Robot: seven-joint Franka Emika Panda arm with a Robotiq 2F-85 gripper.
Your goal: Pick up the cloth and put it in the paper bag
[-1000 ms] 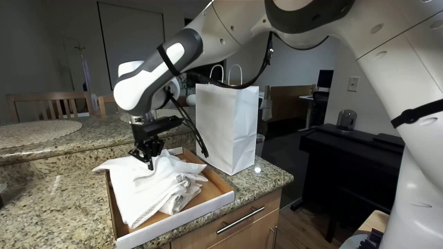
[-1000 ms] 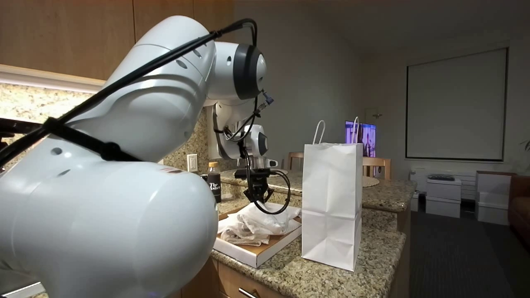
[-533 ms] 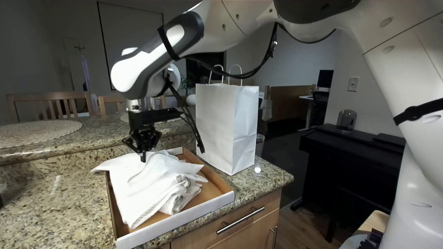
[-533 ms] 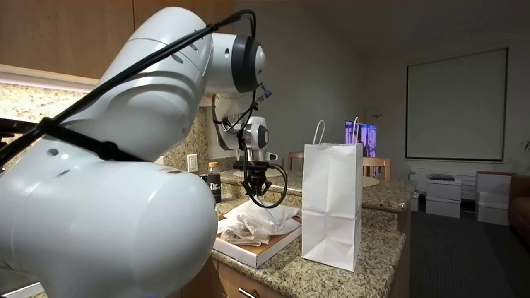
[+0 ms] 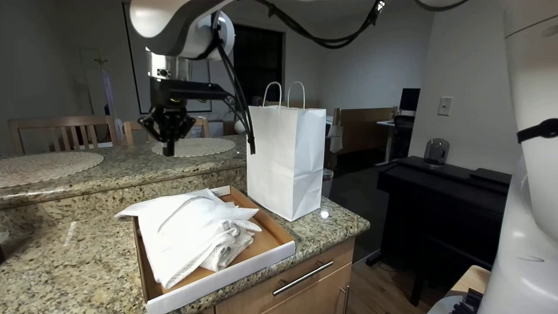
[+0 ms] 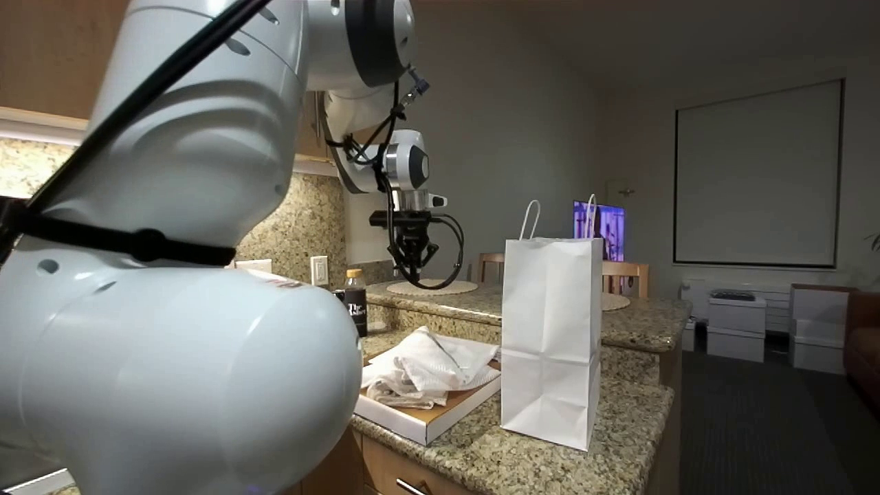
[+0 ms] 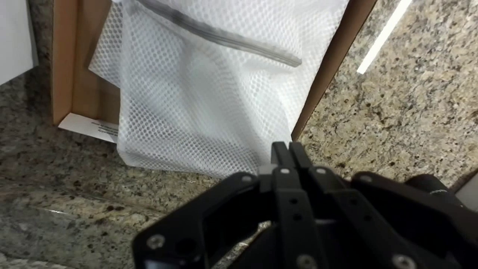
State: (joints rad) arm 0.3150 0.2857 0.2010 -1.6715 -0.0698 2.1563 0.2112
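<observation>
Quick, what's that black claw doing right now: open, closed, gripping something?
Gripper: closed, jaws together, holding nothing; the white cloth lies below, apart from it.

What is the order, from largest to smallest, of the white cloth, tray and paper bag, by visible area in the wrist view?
1. White cloth
2. Tray, partly covered
3. Paper bag
All three run out of view.
</observation>
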